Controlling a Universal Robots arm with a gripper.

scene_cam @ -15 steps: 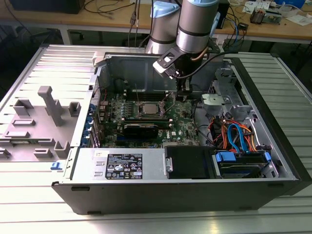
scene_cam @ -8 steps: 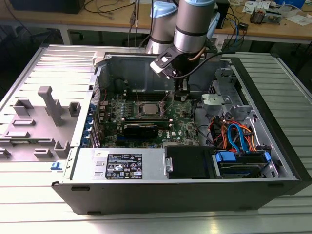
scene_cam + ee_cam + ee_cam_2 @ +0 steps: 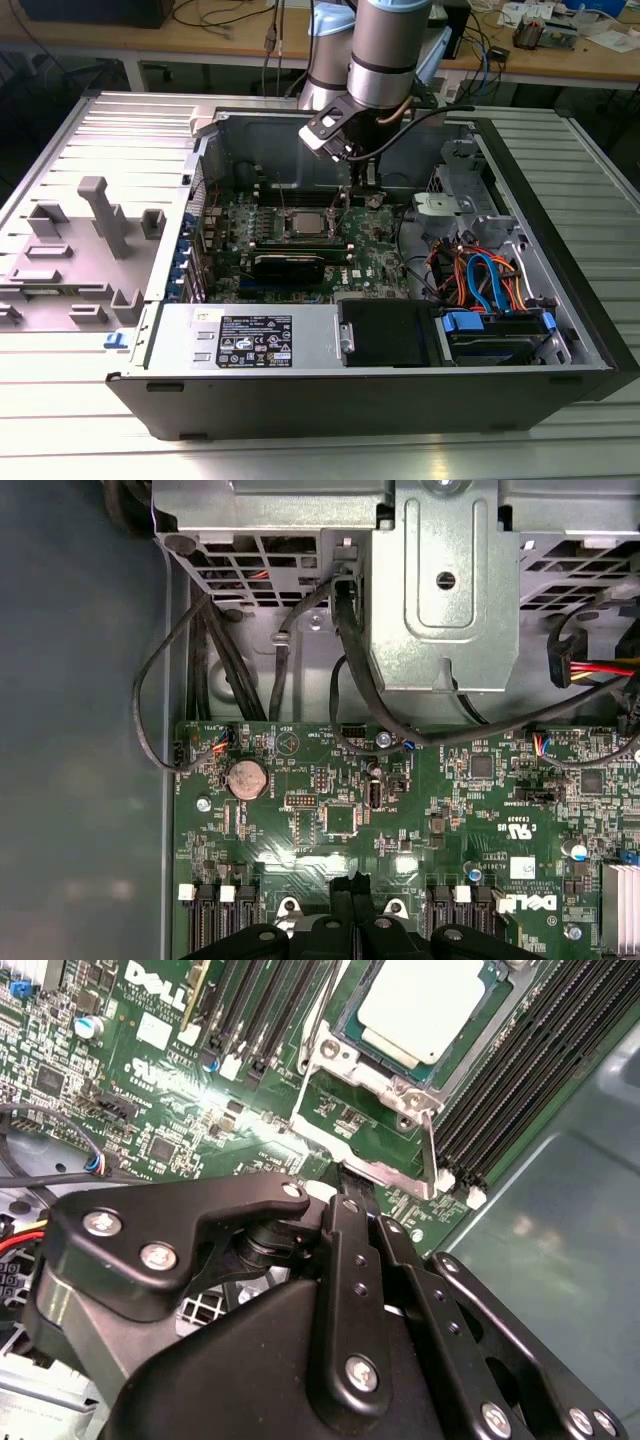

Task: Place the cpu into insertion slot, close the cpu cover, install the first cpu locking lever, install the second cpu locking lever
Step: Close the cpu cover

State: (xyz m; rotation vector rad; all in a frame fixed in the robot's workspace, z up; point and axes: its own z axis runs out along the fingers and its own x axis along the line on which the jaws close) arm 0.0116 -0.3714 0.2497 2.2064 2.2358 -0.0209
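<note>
Just beside the claw (image 3: pixel 351 192), in the exterior view, I see the cpu (image 3: pixel 303 222) lying flat. In the second wrist view, the cpu sits in the insertion slot (image 3: pixel 338 1052) a little past the claw's tips. The cpu cover (image 3: pixel 330 1142) is swung open, right at those tips. In the first wrist view, I see the claw's fingers (image 3: pixel 343 885) pressed together above the green board (image 3: pixel 420 820).
</note>
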